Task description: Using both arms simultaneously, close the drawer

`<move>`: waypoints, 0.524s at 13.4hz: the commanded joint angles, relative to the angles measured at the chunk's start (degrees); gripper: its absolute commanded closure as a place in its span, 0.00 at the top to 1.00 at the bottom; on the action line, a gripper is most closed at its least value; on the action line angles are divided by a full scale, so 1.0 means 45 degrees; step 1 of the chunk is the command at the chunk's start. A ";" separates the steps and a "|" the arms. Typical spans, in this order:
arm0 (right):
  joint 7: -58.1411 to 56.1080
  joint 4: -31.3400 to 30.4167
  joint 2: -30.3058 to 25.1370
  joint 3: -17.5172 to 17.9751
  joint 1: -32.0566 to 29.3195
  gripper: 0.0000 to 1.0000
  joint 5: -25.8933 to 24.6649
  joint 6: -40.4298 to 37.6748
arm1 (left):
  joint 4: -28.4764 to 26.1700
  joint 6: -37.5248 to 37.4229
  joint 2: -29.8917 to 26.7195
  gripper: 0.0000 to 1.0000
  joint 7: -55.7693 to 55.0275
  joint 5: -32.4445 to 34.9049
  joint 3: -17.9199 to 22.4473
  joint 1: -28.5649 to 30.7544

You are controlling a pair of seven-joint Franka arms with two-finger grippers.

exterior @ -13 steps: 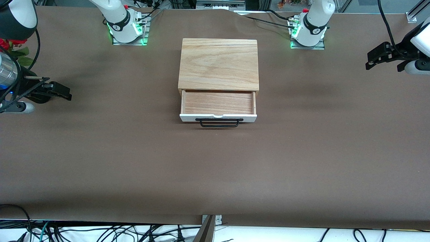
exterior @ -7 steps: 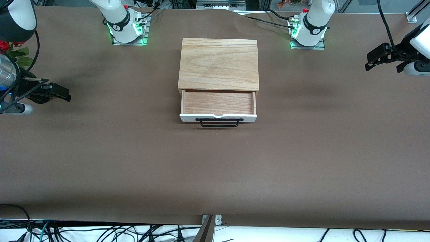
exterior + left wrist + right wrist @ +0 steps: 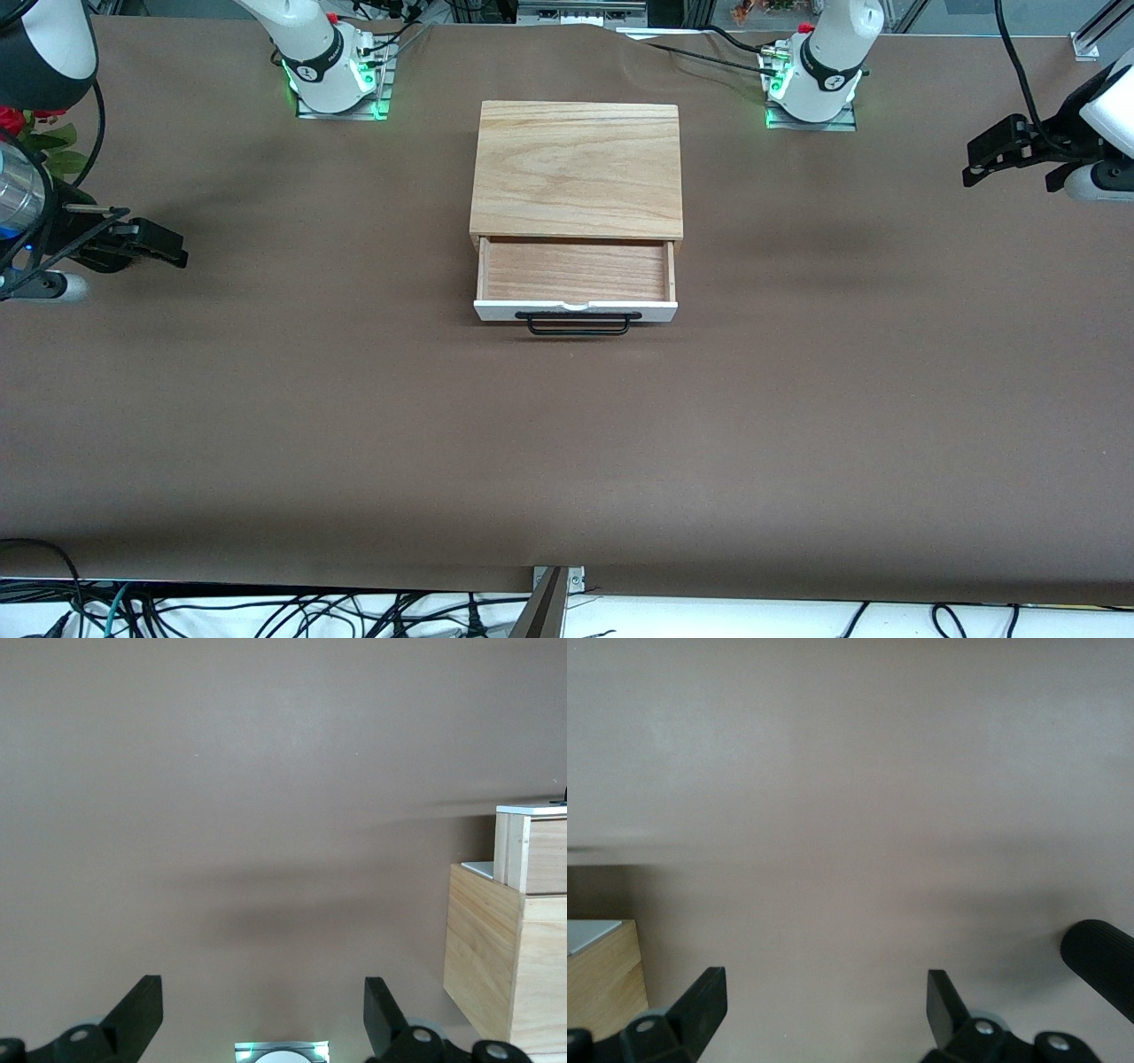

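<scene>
The drawer [image 3: 576, 270] stands pulled out of its wooden box [image 3: 578, 168] in the middle of the table, its white front panel and black wire handle [image 3: 578, 326] facing the front camera. My left gripper [image 3: 979, 161] hovers open over the table at the left arm's end, well apart from the box. Its wrist view shows open fingers [image 3: 263, 1010], the box [image 3: 505, 966] and the drawer's side [image 3: 532, 850]. My right gripper [image 3: 177, 248] hovers open at the right arm's end, also apart. Its wrist view shows open fingers [image 3: 827, 1005] and a box corner [image 3: 598, 979].
The brown table cover [image 3: 567, 443] is bare around the box. The arm bases [image 3: 337, 75] [image 3: 811, 89] stand beside the box's closed end. Red flowers [image 3: 27, 120] show by the right arm. Cables [image 3: 266, 611] hang below the table's near edge.
Both arms have shifted only very slightly. The drawer stays pulled out by the same amount.
</scene>
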 commanded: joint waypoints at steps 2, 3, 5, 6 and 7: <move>0.0044 0.0333 0.0132 0.0056 -0.0031 1.00 -0.0101 -0.0111 | 0.0493 -0.0349 0.0209 1.00 0.0237 -0.0196 0.0010 0.0044; 0.0024 0.0333 0.0132 0.0056 -0.0050 1.00 -0.0101 -0.0111 | 0.0493 -0.0349 0.0209 1.00 0.0237 -0.0196 0.0010 0.0044; 0.0043 0.0333 0.0132 0.0056 -0.0031 1.00 -0.0159 -0.0111 | 0.0493 -0.0349 0.0209 1.00 0.0237 -0.0196 0.0010 0.0044; 0.0043 0.0333 0.0132 0.0056 -0.0031 1.00 -0.0121 -0.0092 | 0.0493 -0.0349 0.0209 1.00 0.0237 -0.0196 0.0010 0.0044; 0.0043 0.0333 0.0132 0.0056 -0.0012 1.00 -0.0101 -0.0091 | 0.0493 -0.0349 0.0209 1.00 0.0217 -0.0196 0.0010 0.0044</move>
